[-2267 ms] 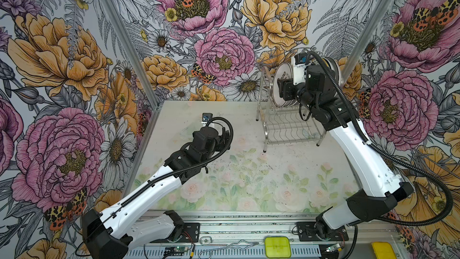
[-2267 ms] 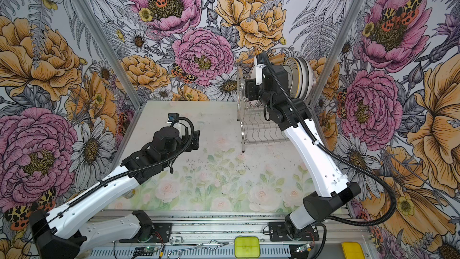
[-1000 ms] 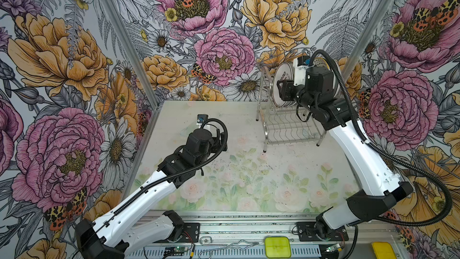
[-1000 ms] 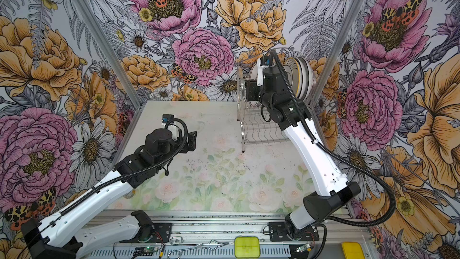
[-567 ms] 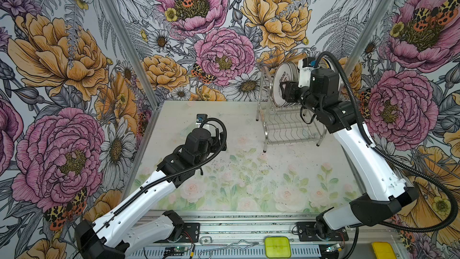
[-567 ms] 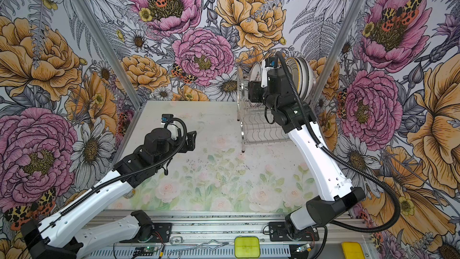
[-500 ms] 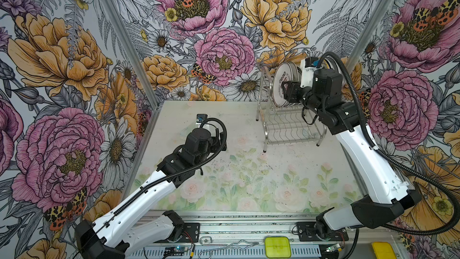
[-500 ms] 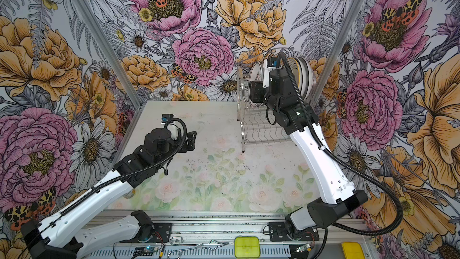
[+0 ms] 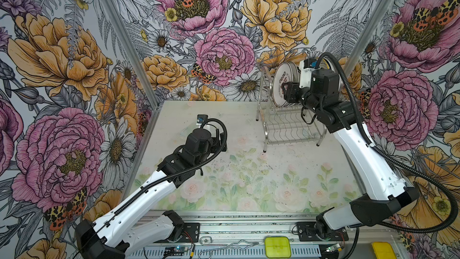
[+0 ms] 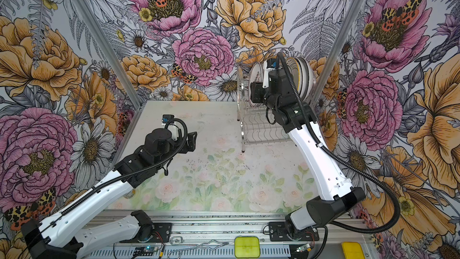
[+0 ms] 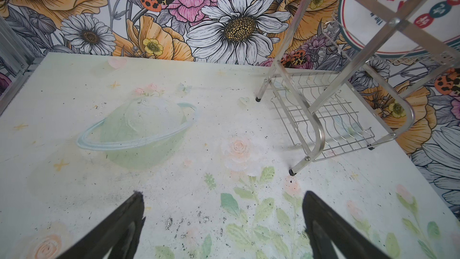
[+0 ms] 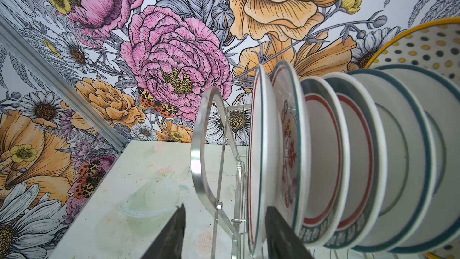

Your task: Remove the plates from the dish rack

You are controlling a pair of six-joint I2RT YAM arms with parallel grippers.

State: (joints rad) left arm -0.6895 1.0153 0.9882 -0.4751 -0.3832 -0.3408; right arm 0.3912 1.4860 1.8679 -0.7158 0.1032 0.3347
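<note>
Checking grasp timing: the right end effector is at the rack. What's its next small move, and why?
Probably close the right end effector on the end plate: its rim sits between the open jaws, and nothing is gripped yet. The dish rack hoop is near, so close gently.

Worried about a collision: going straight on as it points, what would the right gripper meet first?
Probably the end plate: its rim sits between the right gripper's open jaws, with the dish rack's end hoop just beside it. Depth is unclear, so the hoop might touch first.
</note>
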